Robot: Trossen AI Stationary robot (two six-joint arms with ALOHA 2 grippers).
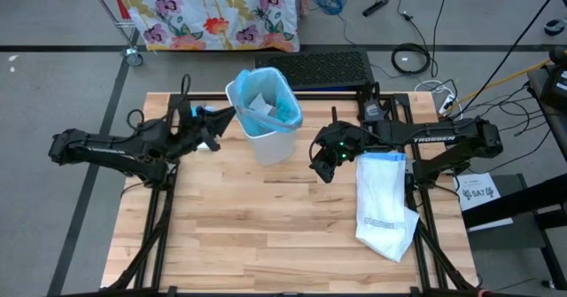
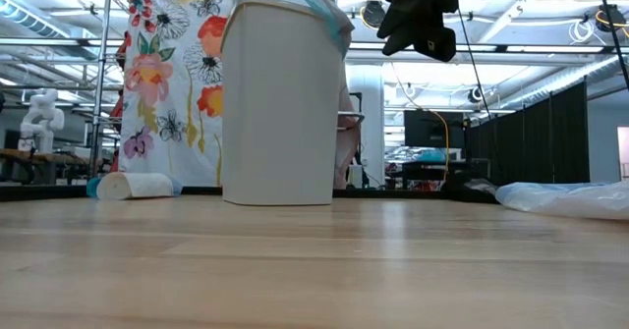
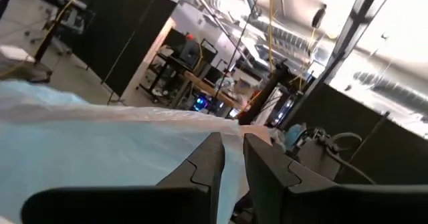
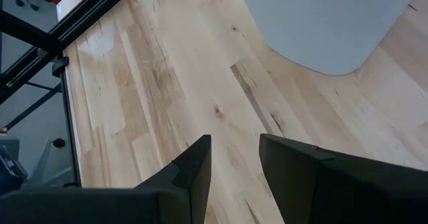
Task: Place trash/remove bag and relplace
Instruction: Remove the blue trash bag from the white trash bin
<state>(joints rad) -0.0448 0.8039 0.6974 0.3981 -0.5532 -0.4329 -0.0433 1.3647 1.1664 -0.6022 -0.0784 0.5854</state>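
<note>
Your white bin (image 1: 270, 133) stands near the far edge of the tabletop (image 1: 266, 235), about midway along it, upright, with the light-blue bag (image 1: 282, 93) lining it and folded over the rim. Inside the liner you can see the trash (image 1: 261, 105), pale crumpled scraps, though from above it is hard to tell one scrap from another.

Your left gripper (image 1: 226, 117) is at the bin's rim on the side toward the left edge. In the left wrist view its fingers (image 3: 207, 164) stand narrow, with a thin fold of the blue film running between them, so it looks pinched on the bag, though the contact itself is not sharply shown.

Your right gripper (image 1: 321, 166) hangs above the table just beside the bin on the right-edge side, apart from it. In the right wrist view its fingers (image 4: 194, 164) are parted with only bare wood between them, holding nothing.

The white replacement bag (image 1: 384, 204) lies flat along the right edge of the tabletop, reaching toward the near right corner. A blue-and-white roll (image 2: 138, 186) lies at the far left of the table.
</note>
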